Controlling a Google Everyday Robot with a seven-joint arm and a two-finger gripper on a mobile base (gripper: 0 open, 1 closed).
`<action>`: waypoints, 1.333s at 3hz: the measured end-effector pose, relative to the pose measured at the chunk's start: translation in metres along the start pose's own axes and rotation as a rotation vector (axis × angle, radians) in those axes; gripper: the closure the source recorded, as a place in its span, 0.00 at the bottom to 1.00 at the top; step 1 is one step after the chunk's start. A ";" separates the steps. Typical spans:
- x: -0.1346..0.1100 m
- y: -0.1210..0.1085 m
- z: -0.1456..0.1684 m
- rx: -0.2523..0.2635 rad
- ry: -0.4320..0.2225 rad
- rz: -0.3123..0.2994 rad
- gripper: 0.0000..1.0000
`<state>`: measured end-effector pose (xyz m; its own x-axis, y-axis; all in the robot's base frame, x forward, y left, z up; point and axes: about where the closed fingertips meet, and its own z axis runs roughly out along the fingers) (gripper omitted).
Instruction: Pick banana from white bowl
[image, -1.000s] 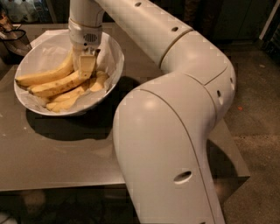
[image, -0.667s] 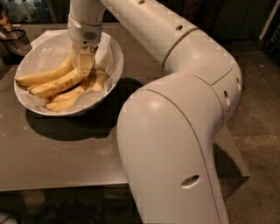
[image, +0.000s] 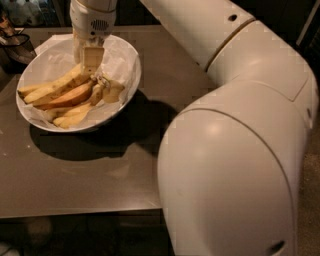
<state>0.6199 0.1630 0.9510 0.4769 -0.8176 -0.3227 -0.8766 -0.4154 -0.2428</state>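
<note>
Gripper: my gripper (image: 88, 59) is down inside the bowl (image: 123, 105), right at the stem-side end of the banana (image: 54, 86); it is closed on the fruit.
Banana: it runs from the bowl's left rim up toward my gripper, being lifted off the other bananas (image: 67, 99).
Bowl: it sits on the far left part of the desk (image: 100, 180), lined with paper (image: 119, 55).
Handling: I judge the banana light, soft under a firm skin and easily bruised; the skin should not be slippery, but the rounded shape could roll in a loose hold.
Where to hold: across the thick body, a little in from the end, not on the thin stem, and squeezing gently.
Risk: a hold near one end may let the long fruit droop or drag its neighbours up.
Hidden: my wrist partly covers the banana's near end and the contact there.
Cut off: my arm (image: 235, 150) fills the right side and hides the desk behind it.
</note>
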 end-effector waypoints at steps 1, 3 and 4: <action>-0.009 0.004 -0.015 0.026 -0.022 -0.019 1.00; -0.037 0.016 -0.036 0.030 -0.083 -0.096 1.00; -0.048 0.024 -0.044 0.027 -0.090 -0.121 1.00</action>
<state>0.5736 0.1743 1.0009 0.5840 -0.7226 -0.3697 -0.8108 -0.4971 -0.3091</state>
